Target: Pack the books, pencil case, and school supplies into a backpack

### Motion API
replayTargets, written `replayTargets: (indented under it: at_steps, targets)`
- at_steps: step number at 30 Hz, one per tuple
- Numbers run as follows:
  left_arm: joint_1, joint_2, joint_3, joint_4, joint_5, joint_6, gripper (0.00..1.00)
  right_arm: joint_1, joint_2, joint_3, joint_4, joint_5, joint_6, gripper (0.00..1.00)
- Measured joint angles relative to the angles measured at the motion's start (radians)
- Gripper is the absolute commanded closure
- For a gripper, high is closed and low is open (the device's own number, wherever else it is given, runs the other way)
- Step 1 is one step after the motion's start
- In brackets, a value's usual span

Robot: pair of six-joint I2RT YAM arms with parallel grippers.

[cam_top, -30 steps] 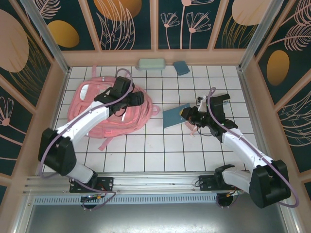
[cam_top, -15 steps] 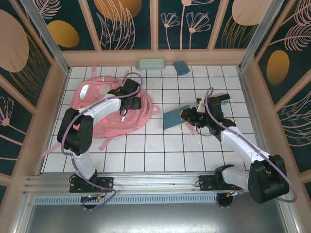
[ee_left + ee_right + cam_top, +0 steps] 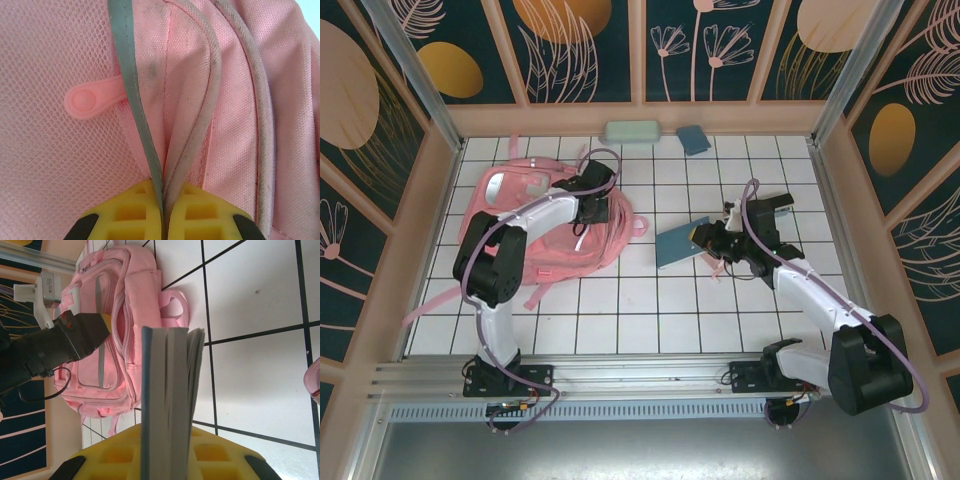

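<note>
Left wrist view: the left gripper (image 3: pixel 162 212) is pinched tight on a seam of the pink backpack (image 3: pixel 55 165), which lies on the left half of the tabletop (image 3: pixel 650 300). The right gripper (image 3: pixel 167 450) clamps the books (image 3: pixel 170 385) just right of centre. The pencil case (image 3: pixel 632 131) sits at the far edge.

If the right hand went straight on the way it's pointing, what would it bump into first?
Probably the pink backpack, hit by the books the right hand holds. Its height above the table is unclear.
</note>
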Motion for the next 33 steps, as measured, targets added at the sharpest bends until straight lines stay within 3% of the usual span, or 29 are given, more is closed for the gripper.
replayTargets:
  at_steps: [7,14,22,33]
  targets:
    - [0.01,-0.137,-0.016,-0.04,0.047,0.069,1.0,-0.003,-0.026,0.003,0.004,0.014,-0.01,1.0]
    - [0.017,-0.264,0.034,-0.134,0.163,0.134,1.0,-0.005,-0.004,0.043,0.039,0.034,0.019,1.0]
    - [0.142,-0.427,0.065,-0.152,0.463,0.104,1.0,0.014,0.093,0.109,0.151,0.005,0.098,1.0]
    - [0.283,-0.467,0.003,-0.033,0.784,-0.071,1.0,0.227,0.317,0.31,0.254,0.059,0.204,1.0]
